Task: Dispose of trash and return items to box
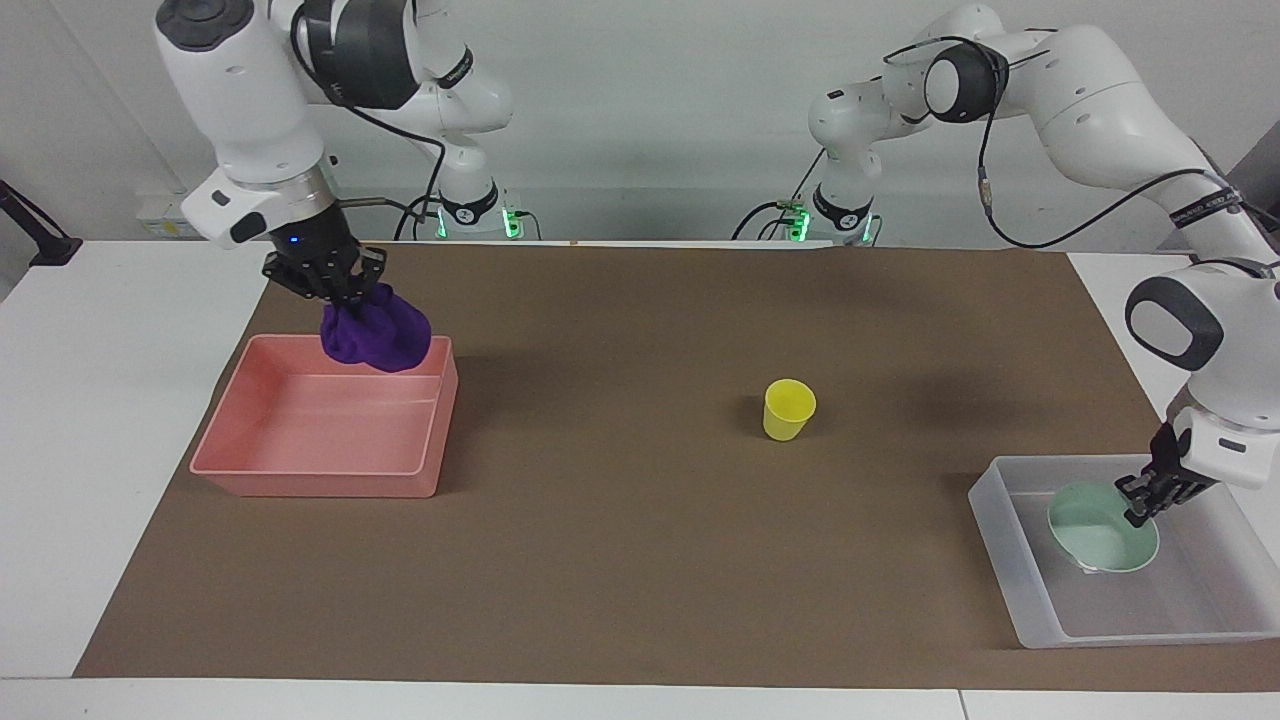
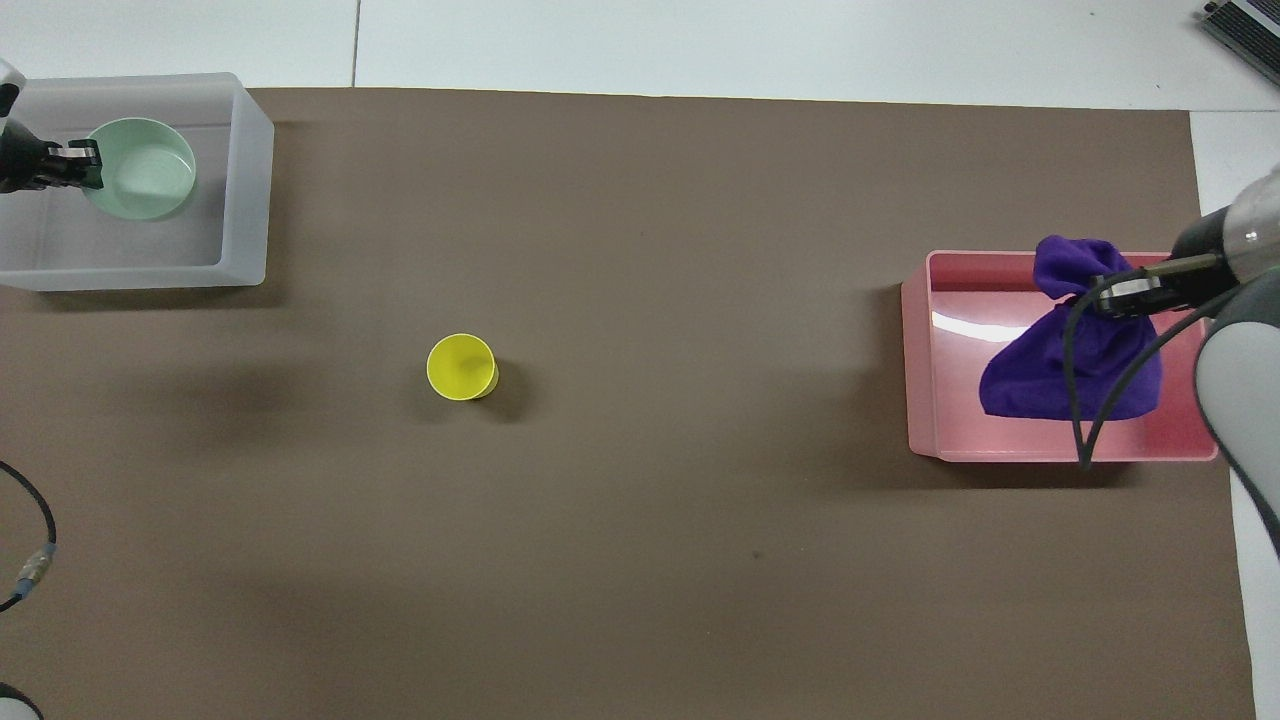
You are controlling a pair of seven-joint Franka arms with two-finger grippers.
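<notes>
My right gripper (image 1: 330, 285) is shut on the purple cloth wad (image 1: 377, 338) and holds it in the air over the pink tray (image 1: 250, 455); the wad also shows in the overhead view (image 2: 1070, 360), hanging from the right gripper (image 2: 1120, 292). My left gripper (image 1: 1150, 503) is shut on the rim of the mint-green bowl (image 1: 1098, 528), held low inside the translucent white box (image 1: 1010, 580). In the overhead view the left gripper (image 2: 85, 165) pinches the bowl (image 2: 145, 170) within the box (image 2: 245, 190). The yellow cup (image 1: 789, 409) stands upright on the brown mat between the two containers, also visible from overhead (image 2: 461, 367).
The brown mat (image 1: 640, 560) covers most of the white table. The pink tray (image 2: 925, 420) sits at the right arm's end, the box at the left arm's end. A cable (image 2: 30, 560) shows at the overhead view's edge.
</notes>
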